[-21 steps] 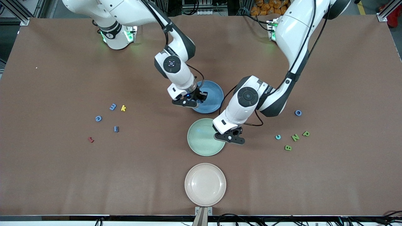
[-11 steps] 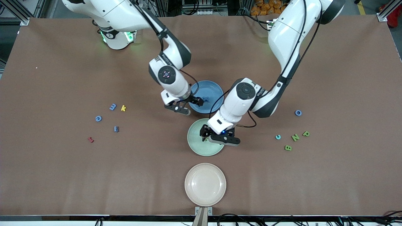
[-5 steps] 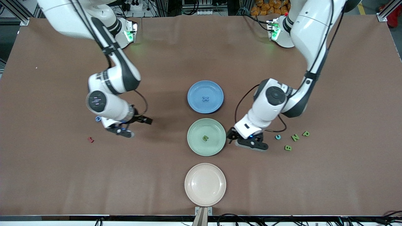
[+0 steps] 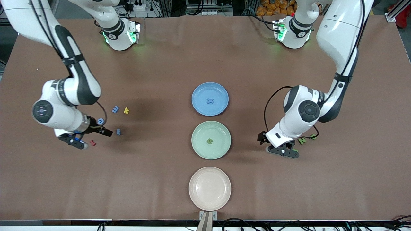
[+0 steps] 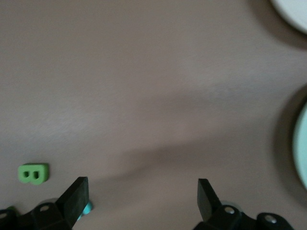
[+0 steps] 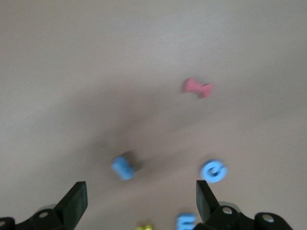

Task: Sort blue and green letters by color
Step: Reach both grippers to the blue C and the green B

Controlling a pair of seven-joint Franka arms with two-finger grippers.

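Three plates sit in a row down the middle of your surface [image 4: 160, 179]. Nearest the front camera is the pale pink plate [image 4: 196, 192], nothing on it. Next out is the green plate [image 4: 200, 149], carrying one green letter [image 4: 210, 141] near its centre. Farthest is the blue plate [image 4: 199, 107] with the blue X [image 4: 210, 101] on it.

Toward the left arm's end, your left pincer [image 4: 278, 150] hangs low over the surface beside the loose green letters. Both fingers stand wide apart and hold nothing. The left wrist view shows the green B [image 5: 33, 173] lying flat close to one finger [image 5: 73, 192], not between the two. The green N [image 4: 302, 140] and another green piece [image 4: 313, 137] peek out from under the arm, a little farther from the front camera than the pincer.

Toward the right arm's end, your right pincer [image 4: 84, 138] hovers spread wide and empty over the other cluster. Just beside it lies the dark red letter [image 4: 93, 142]. A small blue piece [image 4: 118, 131] and the blue G [image 4: 100, 121] lie slightly farther out. Farthest of that cluster are the blue E [image 4: 115, 109] and the yellow k [image 4: 126, 110], side by side.
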